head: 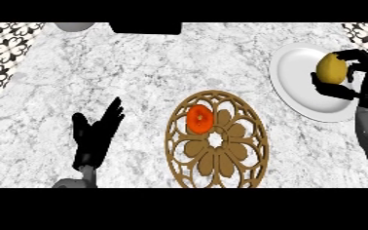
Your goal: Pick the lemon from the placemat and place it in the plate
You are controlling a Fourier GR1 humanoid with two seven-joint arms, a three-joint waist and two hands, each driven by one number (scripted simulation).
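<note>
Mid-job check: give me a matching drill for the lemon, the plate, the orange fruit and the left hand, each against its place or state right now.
Things:
1. lemon
2. plate
3. orange fruit
4. left hand

Places or states:
A. lying on the brown openwork placemat
B. open, fingers up, at the view's lower left
C. held by the right hand over the plate
D. white, at the counter's right side

Pairs: 1-C, 2-D, 3-A, 4-B
</note>
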